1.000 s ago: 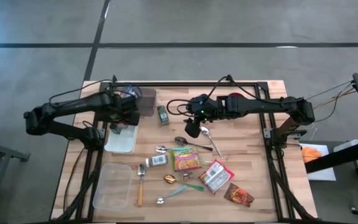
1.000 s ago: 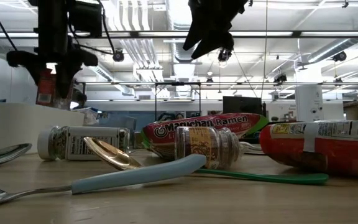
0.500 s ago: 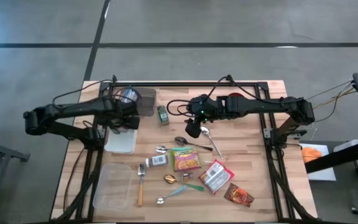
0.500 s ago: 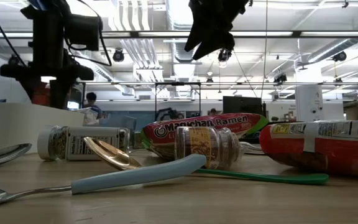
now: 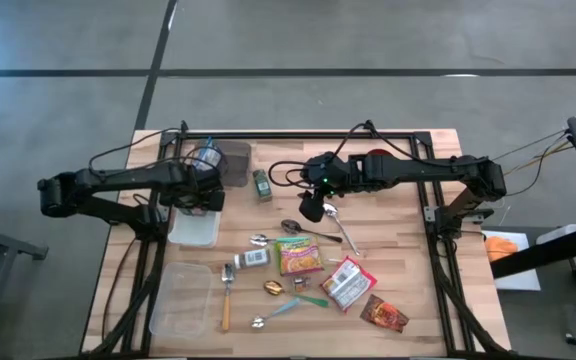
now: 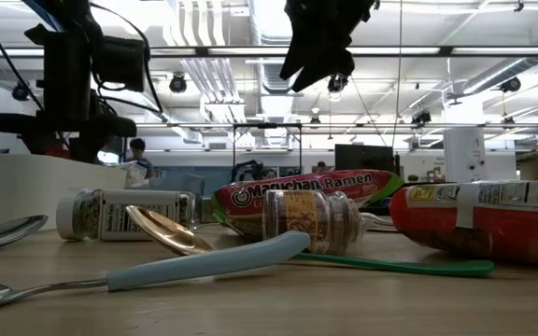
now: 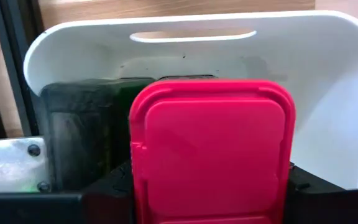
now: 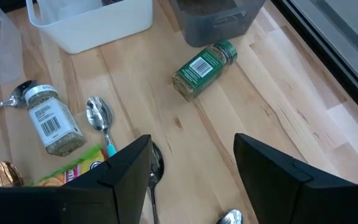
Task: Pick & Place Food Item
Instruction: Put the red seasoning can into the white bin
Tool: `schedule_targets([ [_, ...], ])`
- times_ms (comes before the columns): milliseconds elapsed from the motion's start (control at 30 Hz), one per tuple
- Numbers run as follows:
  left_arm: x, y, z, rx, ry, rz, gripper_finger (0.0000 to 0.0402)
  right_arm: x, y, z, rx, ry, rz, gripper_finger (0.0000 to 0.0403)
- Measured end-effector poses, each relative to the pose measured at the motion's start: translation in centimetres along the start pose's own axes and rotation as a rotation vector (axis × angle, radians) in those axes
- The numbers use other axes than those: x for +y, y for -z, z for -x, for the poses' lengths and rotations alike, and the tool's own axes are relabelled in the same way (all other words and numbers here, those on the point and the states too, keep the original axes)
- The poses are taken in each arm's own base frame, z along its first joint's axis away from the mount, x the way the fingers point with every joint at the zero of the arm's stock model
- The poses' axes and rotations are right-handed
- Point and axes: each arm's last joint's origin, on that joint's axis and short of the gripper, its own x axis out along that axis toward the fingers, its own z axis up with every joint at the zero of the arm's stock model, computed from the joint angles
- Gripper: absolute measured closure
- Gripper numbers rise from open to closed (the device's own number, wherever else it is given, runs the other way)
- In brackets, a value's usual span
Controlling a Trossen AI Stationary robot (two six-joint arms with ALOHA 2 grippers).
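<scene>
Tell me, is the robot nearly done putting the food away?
Not nearly. The left gripper holds a red box right over the white bin, and I can see something dark lying in the bin already. The right gripper hangs open above a spoon. The ramen packet, the red snack bag and a small dark packet lie on the table, waiting.

A flat red food container [image 7: 211, 155] sits upright, clamped in the left hand [image 5: 200, 196] over the white bin [image 7: 328, 74].

Red lid [image 7: 211, 155] against white bin [image 7: 328, 99], green-labelled spice jar [image 8: 202, 69], pale wood table [image 8: 278, 106], light-blue spoon handle [image 6: 208, 261], red-and-green ramen packet [image 6: 306, 191]
</scene>
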Motion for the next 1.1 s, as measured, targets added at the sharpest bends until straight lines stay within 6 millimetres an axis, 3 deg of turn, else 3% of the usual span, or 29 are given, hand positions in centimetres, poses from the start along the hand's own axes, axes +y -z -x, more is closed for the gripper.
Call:
schedule_targets([
  [233,0.37,0.31,-0.87,0.009,-0.018,0.015,0.0207,0.01,0.00,0.00,0.000,-0.001,0.000,0.0180],
  [500,0.40,0.37,-1.08,0.014,-0.013,0.010,0.0141,0.02,0.00,0.00,-0.001,-0.001,0.000,0.0180],
  [1100,0.04,0.29,-0.72,0.046,0.028,0.015,0.0132,0.01,0.00,0.00,0.000,-0.001,0.000,0.0180],
])
